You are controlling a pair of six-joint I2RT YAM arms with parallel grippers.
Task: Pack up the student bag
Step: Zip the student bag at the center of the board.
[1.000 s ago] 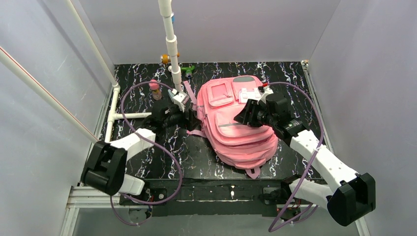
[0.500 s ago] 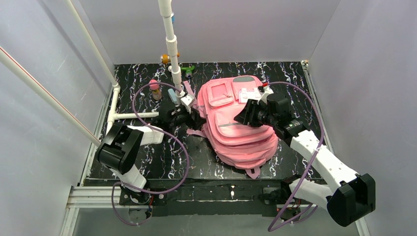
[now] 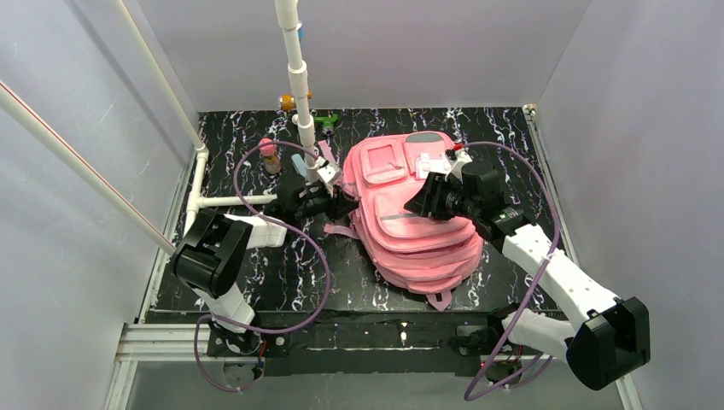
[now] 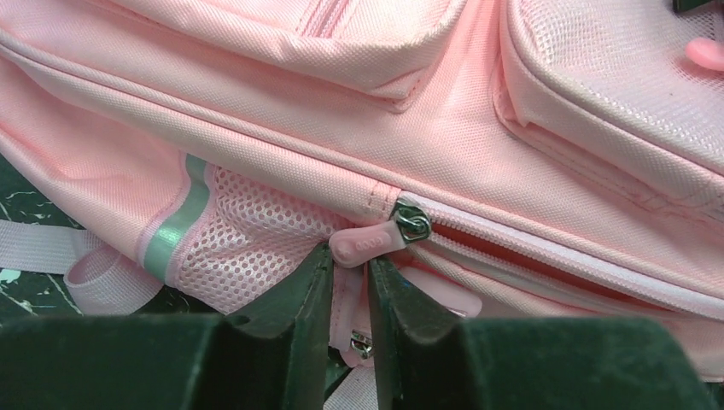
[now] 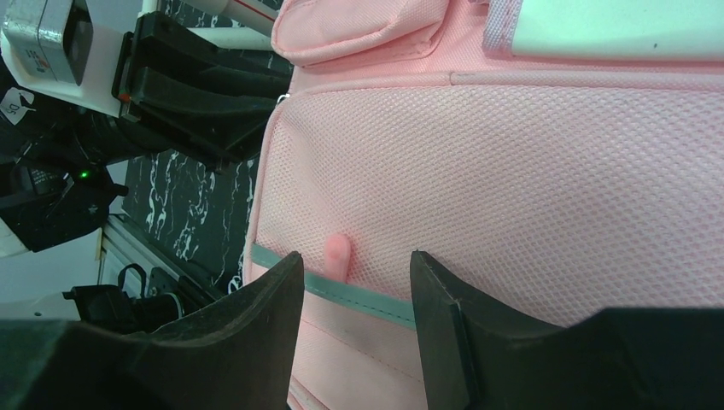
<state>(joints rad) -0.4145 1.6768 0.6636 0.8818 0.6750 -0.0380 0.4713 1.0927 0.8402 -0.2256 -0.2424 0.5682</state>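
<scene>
At left claw [image 4: 348,263] tips, zip pull [image 4: 363,246]

Black tabletop with white marble veining [image 3: 282,282]. White plastic pipe frame [image 3: 295,68] stands at the back left, with a tee branch lying along the left edge. Small pink-topped object [image 3: 270,155] sits near the post. Small orange object [image 3: 287,102] and small green object [image 3: 326,120] at the far edge, too small to identify.

The student bag [image 4: 478,137] is matt pink woven cloth, with open mesh [image 4: 248,231] and a satiny pale-green stripe [image 4: 175,231] just beside the matt black plastic fingers [image 4: 294,333] of the left gripper [image 4: 350,252]. At their tips lie a smooth, rubbery pink zip pull [image 4: 363,245] and its shiny metal slider [image 4: 412,220]. Between the fingers [image 5: 256,333] of the right gripper [image 5: 356,256], the cloth is finely dimpled.
</scene>
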